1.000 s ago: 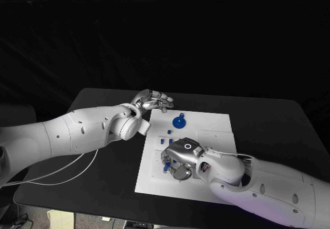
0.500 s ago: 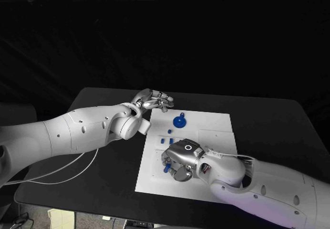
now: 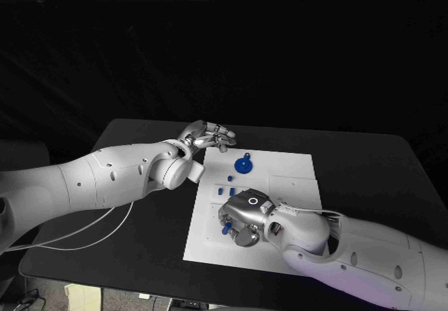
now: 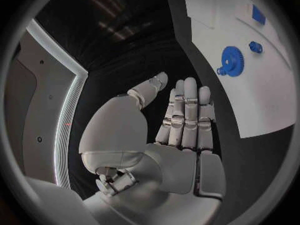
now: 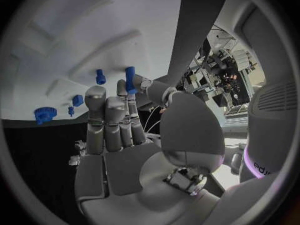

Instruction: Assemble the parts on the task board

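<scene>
The white task board lies mid-table. A blue gear sits near its far edge, also in the left wrist view and the right wrist view. Small blue parts stand just nearer. My right hand hovers over the board's near left part and pinches a blue peg between thumb and a finger; the peg stands at the fingertips, beside another small blue part on the board. My left hand hangs at the board's far left corner, fingers straight, holding nothing.
Black table surrounds the board on all sides. A white cable trails over the table's left side beneath my left arm. One small blue part lies on the board just nearer than the gear.
My right hand has crept slightly toward the board's near edge with the peg. My left hand and the parts on the board have stayed put.
</scene>
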Controlling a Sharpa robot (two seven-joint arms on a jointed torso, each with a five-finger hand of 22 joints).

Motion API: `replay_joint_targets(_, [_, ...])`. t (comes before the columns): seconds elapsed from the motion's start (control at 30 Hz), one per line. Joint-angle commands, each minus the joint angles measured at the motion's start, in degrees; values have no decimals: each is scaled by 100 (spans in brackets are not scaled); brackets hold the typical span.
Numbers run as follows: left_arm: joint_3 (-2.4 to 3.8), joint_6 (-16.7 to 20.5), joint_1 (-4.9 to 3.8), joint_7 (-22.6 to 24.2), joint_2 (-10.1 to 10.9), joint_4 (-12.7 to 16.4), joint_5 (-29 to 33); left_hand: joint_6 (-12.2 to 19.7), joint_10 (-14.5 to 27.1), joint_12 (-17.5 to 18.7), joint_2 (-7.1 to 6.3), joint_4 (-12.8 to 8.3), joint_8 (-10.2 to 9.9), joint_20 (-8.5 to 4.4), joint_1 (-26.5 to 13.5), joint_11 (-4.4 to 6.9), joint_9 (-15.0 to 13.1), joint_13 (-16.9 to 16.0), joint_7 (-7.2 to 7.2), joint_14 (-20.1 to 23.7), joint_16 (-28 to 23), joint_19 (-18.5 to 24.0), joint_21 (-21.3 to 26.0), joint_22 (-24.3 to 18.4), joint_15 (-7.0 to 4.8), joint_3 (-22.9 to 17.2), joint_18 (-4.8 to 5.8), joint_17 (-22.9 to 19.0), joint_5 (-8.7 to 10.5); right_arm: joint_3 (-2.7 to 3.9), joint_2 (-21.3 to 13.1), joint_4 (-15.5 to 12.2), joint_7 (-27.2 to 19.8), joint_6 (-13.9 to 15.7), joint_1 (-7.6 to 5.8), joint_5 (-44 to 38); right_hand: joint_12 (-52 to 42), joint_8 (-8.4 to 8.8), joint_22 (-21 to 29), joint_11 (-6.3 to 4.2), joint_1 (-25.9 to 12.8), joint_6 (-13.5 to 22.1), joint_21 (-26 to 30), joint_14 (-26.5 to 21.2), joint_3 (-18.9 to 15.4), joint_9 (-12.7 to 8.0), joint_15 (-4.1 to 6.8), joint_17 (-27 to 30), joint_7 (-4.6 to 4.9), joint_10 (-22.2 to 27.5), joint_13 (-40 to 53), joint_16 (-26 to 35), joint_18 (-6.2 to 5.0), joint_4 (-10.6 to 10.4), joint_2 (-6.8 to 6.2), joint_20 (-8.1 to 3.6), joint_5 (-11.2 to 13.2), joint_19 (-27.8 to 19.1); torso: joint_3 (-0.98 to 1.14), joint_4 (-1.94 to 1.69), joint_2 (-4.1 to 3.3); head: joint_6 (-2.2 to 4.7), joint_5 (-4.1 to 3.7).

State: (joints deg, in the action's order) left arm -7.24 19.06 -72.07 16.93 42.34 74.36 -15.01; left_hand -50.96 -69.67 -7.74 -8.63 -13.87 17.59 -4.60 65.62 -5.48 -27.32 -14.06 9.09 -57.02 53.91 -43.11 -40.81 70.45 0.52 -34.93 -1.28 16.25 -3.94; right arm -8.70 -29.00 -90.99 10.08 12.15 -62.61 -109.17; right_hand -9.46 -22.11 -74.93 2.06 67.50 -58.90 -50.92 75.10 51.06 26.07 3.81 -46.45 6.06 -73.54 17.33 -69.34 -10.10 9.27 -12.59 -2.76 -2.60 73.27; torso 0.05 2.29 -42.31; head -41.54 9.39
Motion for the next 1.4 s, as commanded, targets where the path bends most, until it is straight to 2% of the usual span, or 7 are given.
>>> replay_joint_targets(0.03, [6, -62, -12, 47, -8, 11, 26, 35, 30, 30, 2, 16, 14, -17, -35, -24, -2, -8, -2, -18, -34, 13, 21, 9, 35, 31, -15, 9, 36, -39, 37, 26, 156, -298, 13, -324, -11, -15, -107, -34, -3, -23, -21, -65, 6, 7, 87, 6, 3, -231, 6, 16, -490, 38, 34, -41, -19, -15, -1, -3, -1, -8, -2])
replay_joint_targets(0.3, [6, -64, -12, 47, -21, 12, 26, 35, 30, 30, 2, 17, 15, -17, -35, -24, -2, -9, -2, -18, -37, 12, 24, 11, 35, 32, -15, 12, 36, -90, 143, 29, 135, -316, 13, -320, -11, -16, -106, -34, -10, -24, -20, -68, 11, 9, 87, 7, 3, -232, 11, 19, -490, 43, 33, -39, -20, -21, -2, -6, -1, -10, -9])
replay_joint_targets(0.67, [6, -62, -12, 42, -20, 11, 26, 35, 30, 30, 2, 19, 16, -17, -35, -24, -2, -9, -2, -18, -40, 12, 26, 13, 35, 33, -15, 17, 36, -122, 166, 30, 66, -382, 15, -147, -10, -15, -105, -33, -31, -24, -19, -71, 11, 12, 87, 8, 4, -232, 18, 23, -490, 46, 35, -36, -19, -26, -6, -5, -1, -21, -1])
replay_joint_targets(0.83, [6, -61, -12, 42, -17, 11, 26, 35, 31, 30, 1, 20, 16, -17, -34, -24, -2, -9, -2, -18, -41, 12, 28, 14, 35, 34, -15, 19, 36, -127, 147, 51, 43, -309, 15, -72, -2, -8, -104, -30, -59, -17, -18, -75, 11, 12, 84, 12, 7, -222, 24, 31, -490, 54, 17, -31, -26, -34, -4, -3, 1, -28, 8])
replay_joint_targets(1.07, [6, -60, -12, 42, -12, 10, 26, 36, 31, 30, 0, 20, 16, -17, -33, -24, -2, -9, -2, -18, -43, 12, 30, 16, 35, 34, -15, 21, 36, -127, 128, 68, 38, -198, 14, 3, 54, 53, -102, 4, -229, 45, -24, -67, -136, -11, 51, 36, 40, -141, 42, 58, -490, 123, -106, -9, -113, -36, 1, 1, 1, -59, 45])
replay_joint_targets(1.27, [6, -55, -12, 41, -7, 6, 26, 36, 31, 30, -1, 20, 16, -17, -32, -24, -2, -10, -2, -18, -44, 12, 31, 17, 35, 35, -15, 23, 36, -127, 105, 74, 37, -79, 14, 52, 121, 122, -94, 41, -355, 139, -23, -61, -358, -36, 16, 50, 80, -46, 47, 70, -490, 168, -205, -10, -106, -30, 4, 4, 0, -100, 166])
replay_joint_targets(1.4, [6, -54, -12, 43, -8, 4, 26, 37, 32, 30, -2, 20, 16, -17, -32, -24, -2, -10, -2, -18, -45, 11, 32, 17, 36, 35, -15, 24, 37, -127, 89, 77, 53, 7, 14, 74, 207, 204, -85, 88, -375, 270, -11, -56, -458, -71, -28, 58, 136, 94, 31, 76, -490, 190, -262, -13, -94, -27, 4, 1, 2, -104, 149])
